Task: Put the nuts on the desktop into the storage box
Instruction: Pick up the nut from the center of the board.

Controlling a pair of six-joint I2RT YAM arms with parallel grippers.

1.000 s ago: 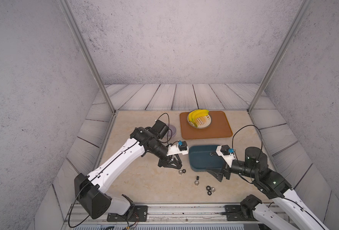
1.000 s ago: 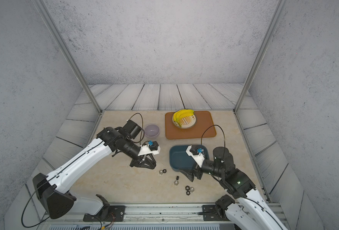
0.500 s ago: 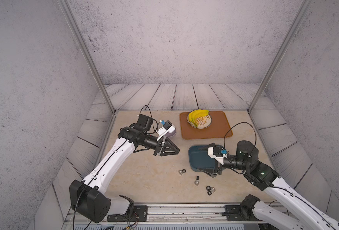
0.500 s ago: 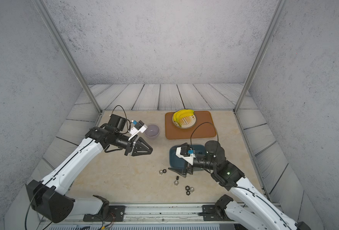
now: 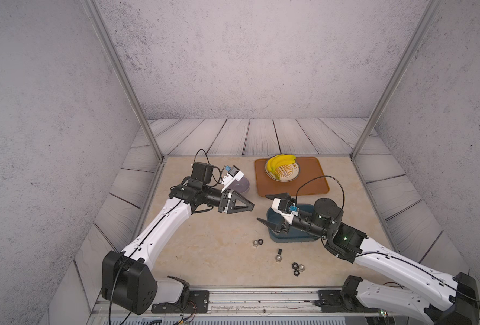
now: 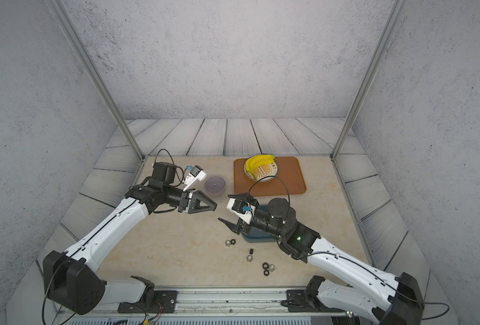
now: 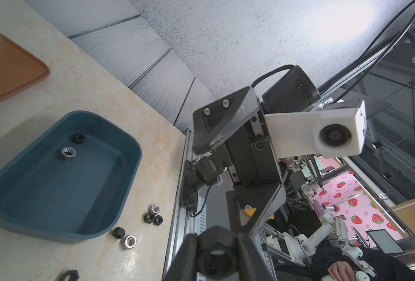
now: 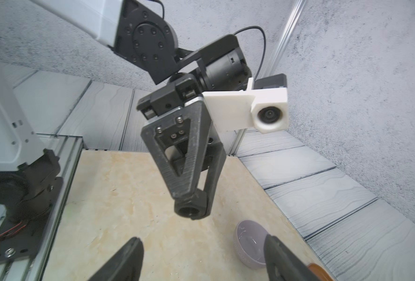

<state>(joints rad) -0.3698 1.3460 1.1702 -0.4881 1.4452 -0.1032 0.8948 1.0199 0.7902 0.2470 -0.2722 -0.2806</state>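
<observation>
Black nut [image 7: 215, 259] in left tool [image 5: 251, 206]; plate [image 5: 292, 175] markings unreadable.

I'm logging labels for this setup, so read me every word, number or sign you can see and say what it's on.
Nothing here can be read as text.
Plate under the bananas: small dark marks along the rim, too small to read.
Laptop screen in the background of the left wrist view: too blurred to read.
Box and tray: no lettering shows.
</observation>
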